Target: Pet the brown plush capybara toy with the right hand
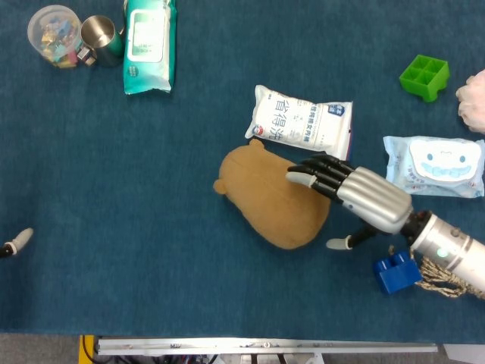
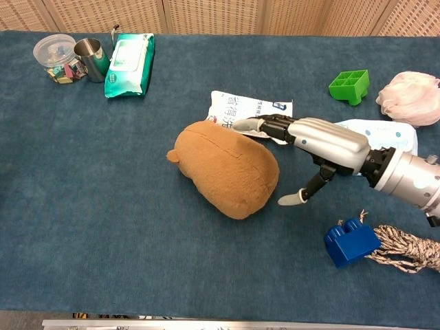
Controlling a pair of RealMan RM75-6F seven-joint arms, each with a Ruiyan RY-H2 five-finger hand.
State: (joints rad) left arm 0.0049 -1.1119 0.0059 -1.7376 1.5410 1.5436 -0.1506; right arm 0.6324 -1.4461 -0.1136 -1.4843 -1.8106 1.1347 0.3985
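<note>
The brown plush capybara (image 1: pixel 267 196) (image 2: pixel 223 167) lies on its belly in the middle of the blue table, head toward the left. My right hand (image 1: pixel 355 194) (image 2: pixel 313 142) hovers flat over its rear right end, fingers stretched out side by side toward the toy and the thumb hanging down beside it. Its fingertips (image 1: pixel 297 177) lie over the capybara's back; contact cannot be told. The hand holds nothing. Of my left hand only a fingertip (image 1: pixel 19 240) shows at the left edge of the head view.
A white pack of disposable underwear lies just behind the capybara. A pale wipes pack (image 1: pixel 433 165), a blue brick (image 1: pixel 394 274) and a rope (image 2: pixel 405 249) sit near my right arm. A green tray (image 1: pixel 424 76), pink puff (image 2: pixel 409 96), green wipes pack (image 1: pixel 148 44), cup (image 1: pixel 101 38) and jar (image 1: pixel 53 34) stand farther off.
</note>
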